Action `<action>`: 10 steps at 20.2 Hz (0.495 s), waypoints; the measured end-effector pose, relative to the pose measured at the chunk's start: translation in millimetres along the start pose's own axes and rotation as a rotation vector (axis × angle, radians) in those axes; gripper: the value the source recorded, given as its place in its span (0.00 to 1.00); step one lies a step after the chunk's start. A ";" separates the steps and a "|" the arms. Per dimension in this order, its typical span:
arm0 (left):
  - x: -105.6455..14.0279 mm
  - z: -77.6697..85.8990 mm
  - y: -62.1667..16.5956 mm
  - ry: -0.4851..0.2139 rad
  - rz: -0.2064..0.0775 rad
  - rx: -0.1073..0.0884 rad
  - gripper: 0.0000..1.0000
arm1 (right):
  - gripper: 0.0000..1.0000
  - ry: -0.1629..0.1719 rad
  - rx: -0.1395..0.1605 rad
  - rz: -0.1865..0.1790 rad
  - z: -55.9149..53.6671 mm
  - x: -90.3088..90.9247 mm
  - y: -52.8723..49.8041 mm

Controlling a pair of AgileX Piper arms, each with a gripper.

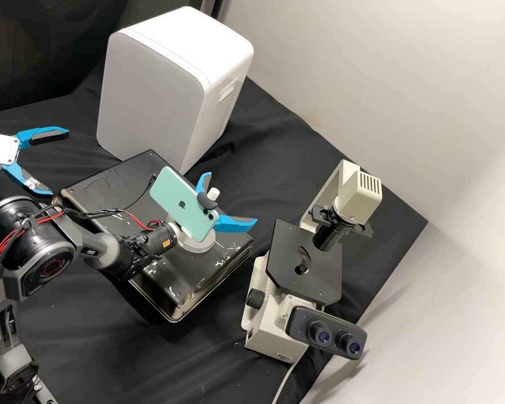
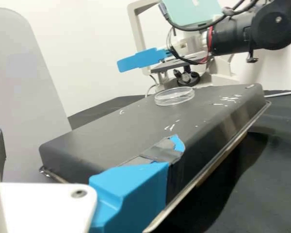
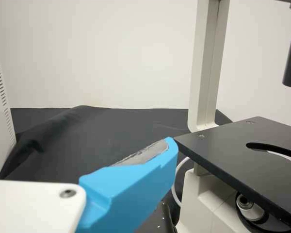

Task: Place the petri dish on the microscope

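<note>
Your black cloth-covered counter (image 1: pixel 297 151) carries a tall white box-shaped appliance (image 1: pixel 168 78) at the far side. Just in front of it lies a wide black tray (image 1: pixel 123 185) flecked with white marks. To the right of the tray stands your cream microscope (image 1: pixel 303 280), its flat black stage (image 1: pixel 308 261) facing up and its eyepieces toward the near edge. The right arm comes in from the near left and stretches across the tray with a mint-green phone (image 1: pixel 182 202) mounted on its wrist. Its right gripper (image 1: pixel 232 198) hangs over the tray's right end, just short of the stage. Its two blue fingers are spread wide and hold nothing. Your left gripper (image 1: pixel 59 163) sits at the far left of the scene, beside the tray's left end. Its fingers are also parted widely, with nothing between them. The petri dish (image 2: pixel 174 95), clear and shallow, rests flat on the tray's top at the end nearest the microscope. It lies below one blue finger of the right gripper and apart from it, and it is not yet on the stage.
</note>
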 end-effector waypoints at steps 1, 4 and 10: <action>0.0 0.2 0.0 -0.003 0.000 0.000 1.00 | 1.00 0.000 0.000 0.000 0.0 0.0 0.0; 0.0 1.3 -0.2 -0.015 -0.002 -0.001 1.00 | 1.00 0.000 0.000 0.000 0.0 0.0 0.0; 0.0 1.3 -0.2 -0.015 -0.002 -0.003 1.00 | 1.00 -0.004 0.000 -0.003 2.1 -2.8 -1.8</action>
